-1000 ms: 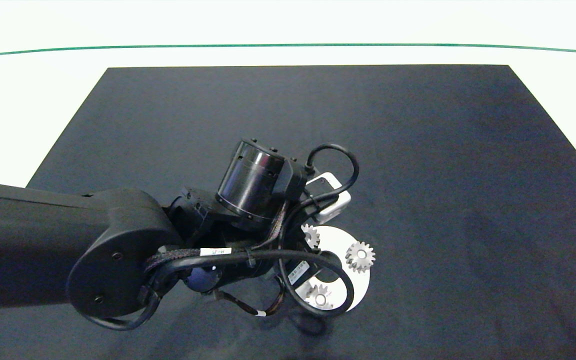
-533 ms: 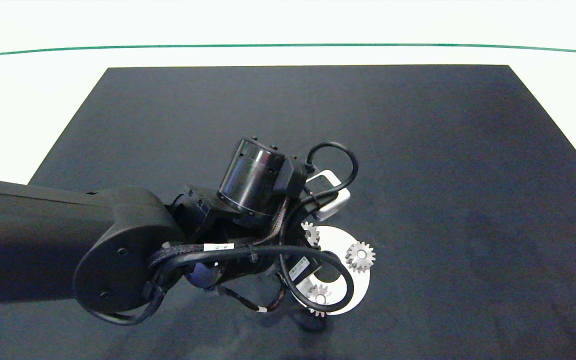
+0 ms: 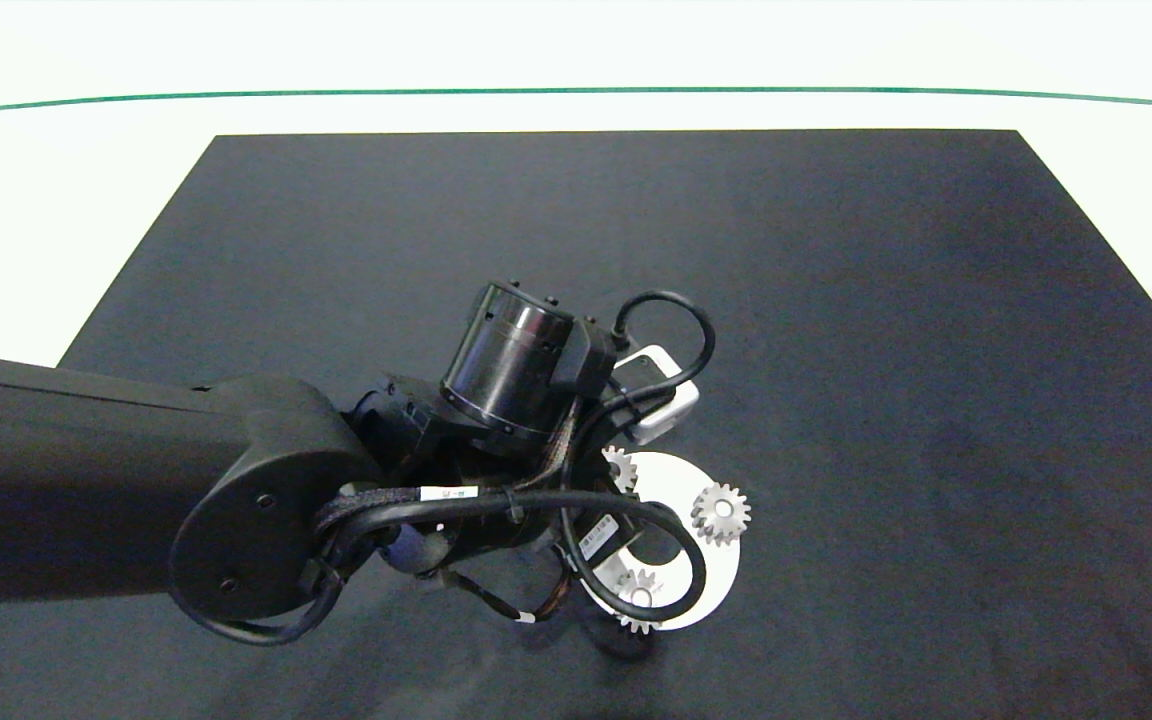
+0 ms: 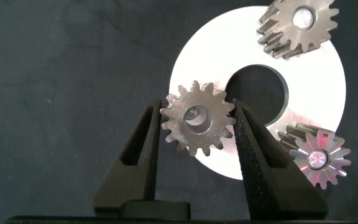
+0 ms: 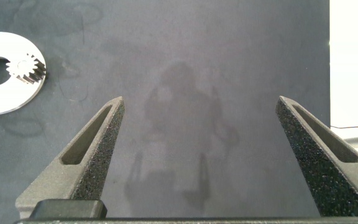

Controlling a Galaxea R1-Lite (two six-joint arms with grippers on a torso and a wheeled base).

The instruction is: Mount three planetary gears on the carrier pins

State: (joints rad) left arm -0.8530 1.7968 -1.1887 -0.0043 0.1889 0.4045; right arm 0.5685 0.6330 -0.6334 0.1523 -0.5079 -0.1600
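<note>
Step now: the third gear (image 4: 197, 118) is going onto its pin. The other two gears, one (image 3: 720, 513) at the disc's 3 o'clock side in the head view and one (image 3: 638, 598) at its 6 o'clock side, already sit on the white disc (image 3: 681, 478) with a pin showing in each middle hole.

Left claw (image 4: 196, 127): it is over the disc's 10 o'clock edge in the head view. Its two fingers press on the third gear from both sides, so it is gripping that gear. The gear lies flat between them.

Third gear: in the left wrist view it hangs over the rim of the disc, next to the big middle hole. Something pale shows through its bore. It may be the pin, but I cannot tell if the gear is all the way down.

Right claw (image 5: 201, 158): wide open, holding nothing, well away from the disc over the dark mat (image 3: 836, 300).

Next move: I think the hole must line up with the pin, then the gear goes straight down, then the fingers let go.

Edges: one of the left claw's fingers is near the 6 o'clock gear, so they could bump.

Open room: lots of bare mat from 12 to 3 o'clock of the disc. The left arm covers the 9 o'clock side.
</note>
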